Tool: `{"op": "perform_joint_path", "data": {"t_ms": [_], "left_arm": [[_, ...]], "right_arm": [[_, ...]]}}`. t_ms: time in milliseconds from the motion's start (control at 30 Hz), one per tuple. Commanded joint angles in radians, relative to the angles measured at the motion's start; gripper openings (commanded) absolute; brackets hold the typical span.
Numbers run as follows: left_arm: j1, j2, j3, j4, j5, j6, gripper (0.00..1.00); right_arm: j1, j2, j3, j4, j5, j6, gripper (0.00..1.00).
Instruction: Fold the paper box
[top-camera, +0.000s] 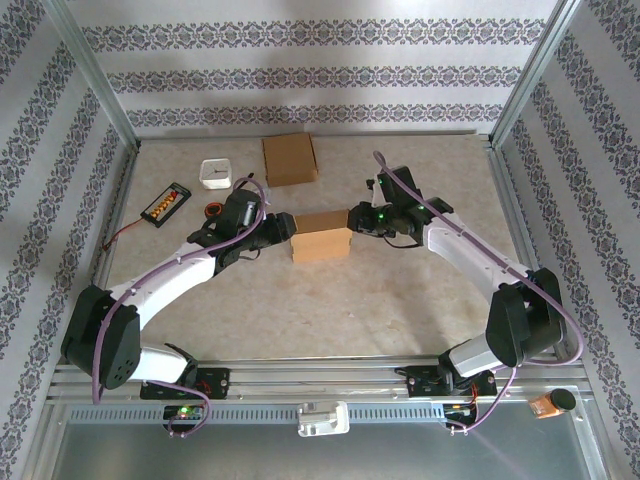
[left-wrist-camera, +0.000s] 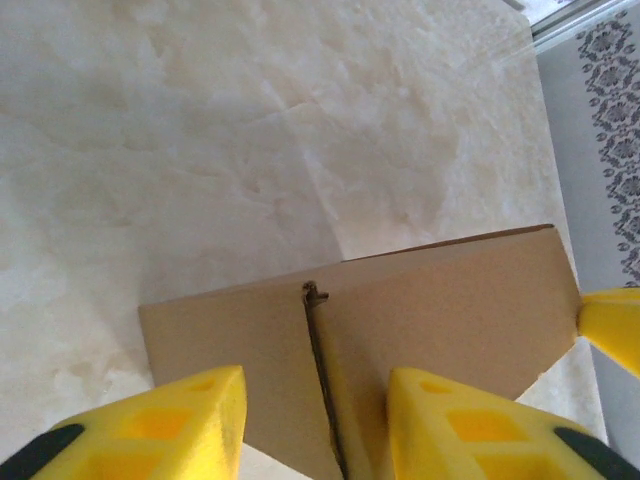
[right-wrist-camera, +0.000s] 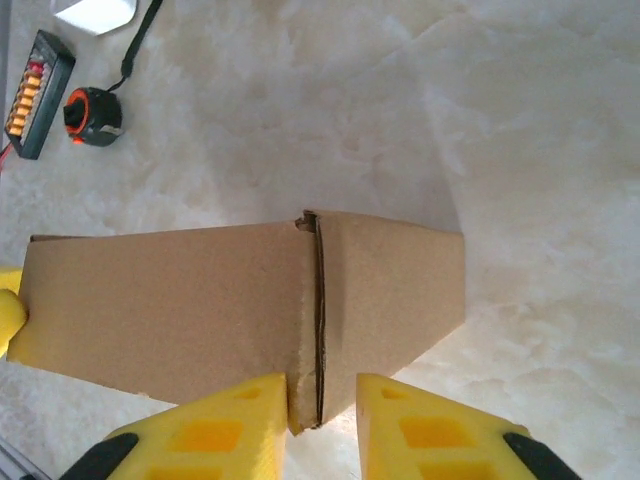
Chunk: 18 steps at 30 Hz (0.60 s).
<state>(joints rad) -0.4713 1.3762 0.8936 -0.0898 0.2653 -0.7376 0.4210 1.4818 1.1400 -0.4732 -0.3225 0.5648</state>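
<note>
The beige marbled table (top-camera: 330, 310) carried the paper box (top-camera: 322, 238). Beyond the paper box lay a flat cardboard piece (top-camera: 289, 159). Left of the paper box sat a white tub (top-camera: 215, 173), a black-and-orange ring (top-camera: 212, 210) and a black tester (top-camera: 166, 203).

The brown cardboard box (top-camera: 322, 237) in front of me is plain matt kraft paperboard, slightly fibrous. From the wrist cameras its cut edge looks raw and rough. At its twelve o'clock lies a flat brown cardboard sheet (top-camera: 289, 159) with the same dull finish. The cream marbled table covering (top-camera: 400, 300) looks smooth, with a soft sheen and faint creases. My left gripper (left-wrist-camera: 318, 400) and right gripper (right-wrist-camera: 322, 400) have yellow plastic fingers (left-wrist-camera: 190, 425), matt and faintly grainy. At the box's ten o'clock I see a small white translucent plastic tub (top-camera: 215, 173) and a black rectangular plastic tester (top-camera: 166, 203). The white arm shells (top-camera: 170, 280) are glossy plastic, and the grey frame rails (top-camera: 300, 372) are dull metal.
</note>
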Motion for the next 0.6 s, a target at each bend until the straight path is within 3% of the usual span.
{"op": "perform_joint_path", "data": {"t_ms": [0,400,567], "left_arm": [[-0.013,-0.019,-0.004,-0.051,0.022,0.003,0.45],[-0.032,-0.061,-0.016,-0.038,0.034,-0.04,0.5],[-0.032,-0.044,-0.032,-0.108,-0.019,-0.039,0.34]], "right_arm": [[-0.004,-0.015,0.055,-0.098,0.03,-0.014,0.29],[-0.021,0.069,0.085,-0.071,0.003,-0.006,0.32],[-0.019,0.086,0.05,-0.056,0.006,-0.009,0.32]]}}
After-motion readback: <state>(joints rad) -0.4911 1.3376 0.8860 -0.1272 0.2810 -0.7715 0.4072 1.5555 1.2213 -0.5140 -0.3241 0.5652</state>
